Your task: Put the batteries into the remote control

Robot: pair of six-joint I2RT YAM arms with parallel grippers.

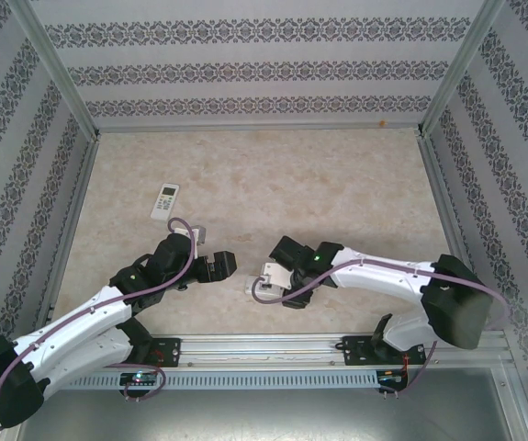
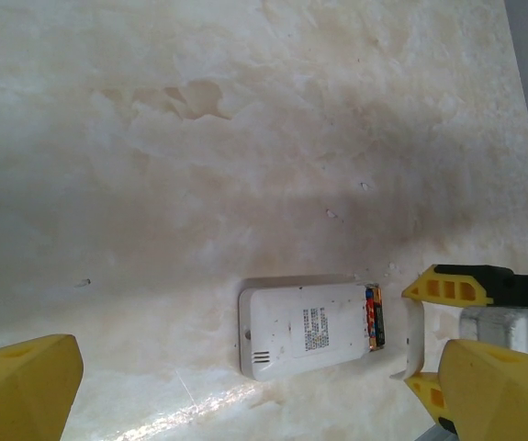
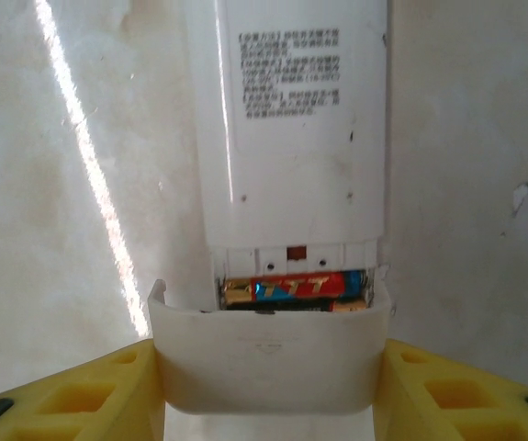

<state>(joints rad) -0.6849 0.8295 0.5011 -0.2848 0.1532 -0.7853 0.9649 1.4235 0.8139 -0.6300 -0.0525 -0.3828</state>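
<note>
**Batteries**: these lie crosswise in the open compartment at the near end of the remote. The upper one shows a red-and-blue label and a gold end. Below it I see only an orange sliver, probably a second battery, though most of it is hidden.

**Remote:** white, it lies flat and back up on the table, with its printed label facing my right wrist camera.

**Cover**: this curved white plate is pinched by its two side edges between the yellow fingers of my right gripper. Its front edge sits at the near rim of the compartment, and the batteries lie uncovered just beyond it.

**Left gripper**: my jaws are spread wide and hold nothing. They hang above the table on the side of the remote away from the cover (from my left wrist the remote lies between my two yellow fingers, lower down and untouched).

**Second remote**: white and button side up, it lies on the far left part of the table, well apart from both of my grippers.
</note>
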